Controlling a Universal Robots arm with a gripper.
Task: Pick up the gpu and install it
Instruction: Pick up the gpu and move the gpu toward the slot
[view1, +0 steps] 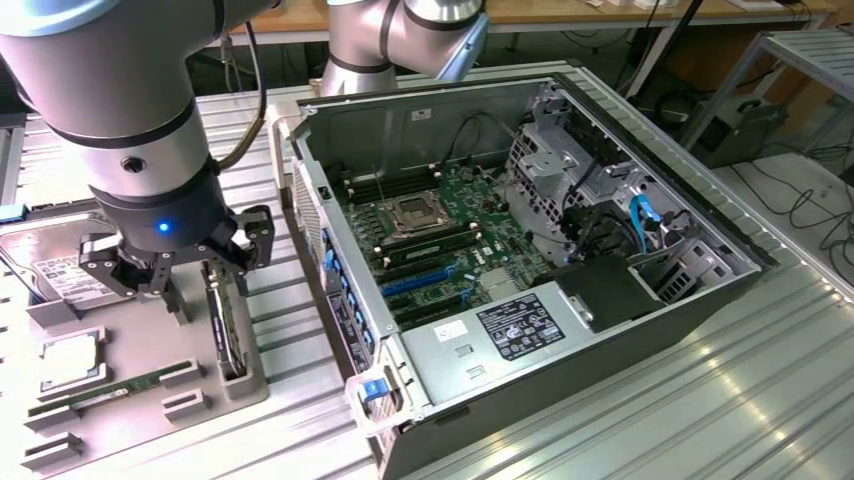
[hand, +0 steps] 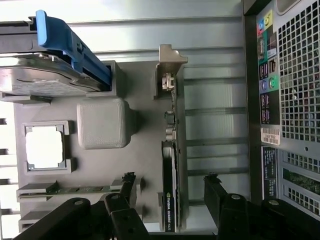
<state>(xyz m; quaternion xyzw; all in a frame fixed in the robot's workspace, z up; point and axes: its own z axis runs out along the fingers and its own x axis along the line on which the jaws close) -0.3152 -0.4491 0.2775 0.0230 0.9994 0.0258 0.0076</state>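
Grey tray underlies vertical arm, claw spread above upright gpu.

We get bright, even light; glare whitens the table beyond the gripper, and shadows fall soft.

gpu in tray beside case

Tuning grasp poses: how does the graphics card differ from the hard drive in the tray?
The graphics card stands on its edge, thin and dark; the hard drive lies broad face up, silver. The card has a metal bracket at one end; the drive has a blue rail. The open gripper is lined up over the card, not the drive. Both sit in the grey tray.
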